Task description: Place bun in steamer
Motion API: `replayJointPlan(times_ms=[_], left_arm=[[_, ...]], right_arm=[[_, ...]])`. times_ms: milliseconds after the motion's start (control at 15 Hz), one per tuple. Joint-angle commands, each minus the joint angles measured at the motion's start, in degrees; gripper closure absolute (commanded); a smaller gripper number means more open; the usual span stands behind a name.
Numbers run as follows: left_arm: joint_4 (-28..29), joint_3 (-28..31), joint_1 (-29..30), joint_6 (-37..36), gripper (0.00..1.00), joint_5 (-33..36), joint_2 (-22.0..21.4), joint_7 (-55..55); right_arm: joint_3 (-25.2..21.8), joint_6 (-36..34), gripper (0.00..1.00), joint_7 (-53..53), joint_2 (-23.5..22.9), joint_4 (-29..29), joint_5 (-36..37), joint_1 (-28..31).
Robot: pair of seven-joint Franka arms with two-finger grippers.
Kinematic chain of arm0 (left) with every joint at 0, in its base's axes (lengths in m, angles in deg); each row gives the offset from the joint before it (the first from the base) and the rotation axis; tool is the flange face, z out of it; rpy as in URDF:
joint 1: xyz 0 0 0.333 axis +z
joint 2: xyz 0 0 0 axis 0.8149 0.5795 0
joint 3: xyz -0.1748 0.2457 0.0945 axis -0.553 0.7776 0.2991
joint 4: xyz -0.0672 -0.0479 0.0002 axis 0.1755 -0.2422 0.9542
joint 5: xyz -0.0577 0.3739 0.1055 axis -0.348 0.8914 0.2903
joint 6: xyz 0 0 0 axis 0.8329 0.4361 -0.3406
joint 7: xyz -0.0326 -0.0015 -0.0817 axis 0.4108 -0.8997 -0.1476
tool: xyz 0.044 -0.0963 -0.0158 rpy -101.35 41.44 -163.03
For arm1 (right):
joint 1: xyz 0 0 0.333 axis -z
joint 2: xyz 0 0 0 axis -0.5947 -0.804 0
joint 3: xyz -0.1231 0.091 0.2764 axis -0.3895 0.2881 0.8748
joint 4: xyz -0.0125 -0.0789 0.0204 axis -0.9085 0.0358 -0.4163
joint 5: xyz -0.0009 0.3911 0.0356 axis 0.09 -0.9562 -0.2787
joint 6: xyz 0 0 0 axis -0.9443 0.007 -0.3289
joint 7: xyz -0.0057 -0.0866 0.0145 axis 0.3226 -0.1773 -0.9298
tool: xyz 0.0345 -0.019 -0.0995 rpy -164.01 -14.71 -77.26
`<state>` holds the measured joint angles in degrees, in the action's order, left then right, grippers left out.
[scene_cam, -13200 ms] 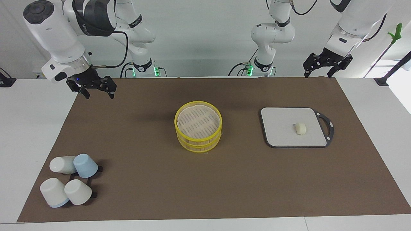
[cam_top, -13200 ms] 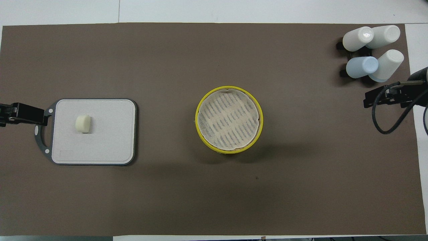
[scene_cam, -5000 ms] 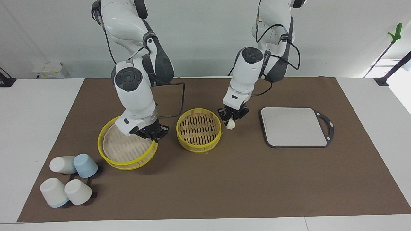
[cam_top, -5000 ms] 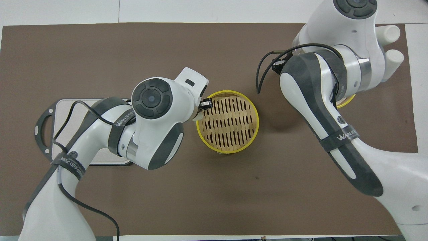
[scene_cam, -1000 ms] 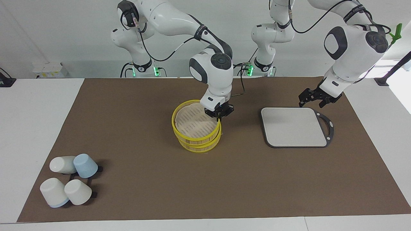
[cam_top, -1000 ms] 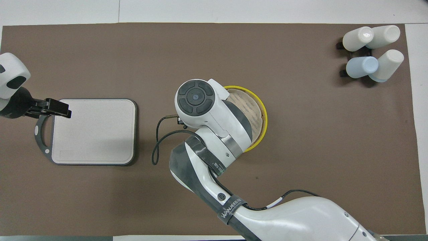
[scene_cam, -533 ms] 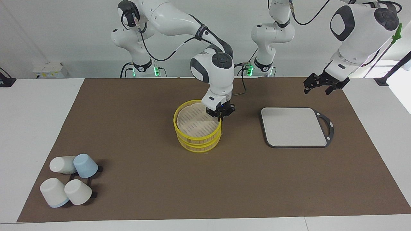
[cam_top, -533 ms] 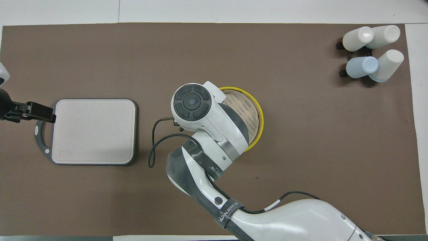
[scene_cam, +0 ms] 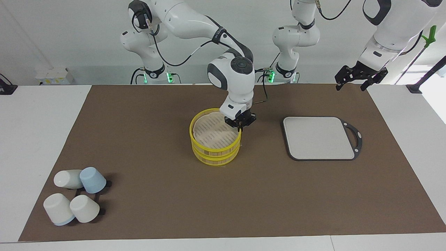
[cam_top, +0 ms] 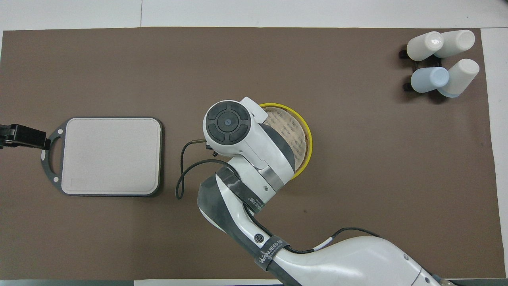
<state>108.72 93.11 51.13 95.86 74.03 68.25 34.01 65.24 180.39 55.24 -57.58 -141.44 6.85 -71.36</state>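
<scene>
Compared with half a second ago, my left arm has lifted farther toward its own end of the counter, and the lid (scene_cam: 215,129) now sits squarer on the steamer (scene_cam: 216,152).

The brown mat (scene_cam: 174,202) covers most of the counter (scene_cam: 35,122); wide bare stretches lie between the steamer and the grey board (scene_cam: 318,137), and between the steamer and the cups (scene_cam: 75,195) at my right arm's end. The board's top carries nothing, and its black handle ring (scene_cam: 355,137) points toward my left arm's end.

My right fingers (scene_cam: 239,127) are clenched on the lid's yellow rim, at the side facing the board, with the lid resting on the steamer at the mat's middle. My left fingers (scene_cam: 360,78) are released, spread wide and holding nothing, in the air above the mat's edge at my left arm's end; in the overhead view they (cam_top: 22,137) show just beside the handle ring.

The bun is not visible: the lid covers the steamer's inside.
</scene>
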Motion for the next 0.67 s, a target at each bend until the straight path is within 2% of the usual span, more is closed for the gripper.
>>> replayJointPlan(times_ms=[0,333,400,467,533,600], left_arm=[[-0.9,0.7,-0.5,-1.1,0.0,0.7,-0.2,-0.2],[-0.3,1.0,-0.6,0.1,0.0,0.7,-0.2,0.0],[-0.3,1.0,-0.6,0.7,0.0,0.6,0.1,-0.3],[-0.4,1.3,-0.7,1.3,0.0,0.4,0.5,-0.6],[-0.9,1.7,-0.8,1.4,0.0,-0.1,1.0,-0.7],[-0.9,1.7,-0.8,1.5,0.0,-0.6,1.5,-0.8]], right_arm=[[0.2,3.8,1.0,0.8,2.1,-4.4,0.0,0.6],[0.3,4.3,1.0,0.8,2.1,-4.5,0.0,0.6],[0.3,4.3,0.55,0.7,2.1,-4.5,0.0,0.7],[0.2,4.3,0.18,0.8,2.1,-4.5,0.0,0.6],[0.2,4.2,0.0,0.9,2.1,-3.7,0.3,0.3],[0.2,3.8,0.0,0.9,2.1,-2.7,0.3,0.2]])
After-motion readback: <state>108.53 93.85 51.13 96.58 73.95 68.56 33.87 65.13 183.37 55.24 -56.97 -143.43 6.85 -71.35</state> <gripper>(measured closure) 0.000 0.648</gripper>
